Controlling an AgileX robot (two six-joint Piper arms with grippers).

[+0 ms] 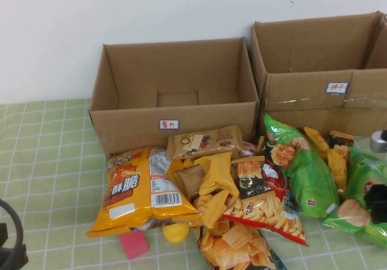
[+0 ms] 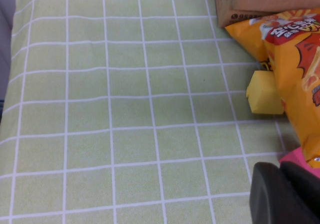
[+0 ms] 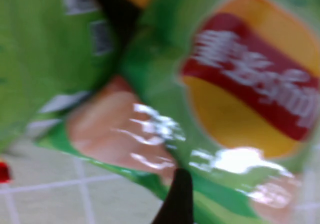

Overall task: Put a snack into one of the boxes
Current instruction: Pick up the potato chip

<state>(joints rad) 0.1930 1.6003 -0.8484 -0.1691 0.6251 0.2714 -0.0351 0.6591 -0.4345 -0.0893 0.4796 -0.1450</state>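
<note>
Two open brown cardboard boxes (image 1: 175, 92) hold nothing visible yet. My right gripper (image 1: 378, 202) hovers over the glossy green chip bag (image 1: 363, 200) at the pile's right edge; its grip I cannot tell. My left gripper (image 1: 9, 246) sits parked, closed on nothing.

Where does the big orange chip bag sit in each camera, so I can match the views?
High view: orange chip bag lies left of the pile, before the left box.
Left wrist view: along the right edge.
Right wrist view: not in it.
Shared landmark: the pink block.
</note>
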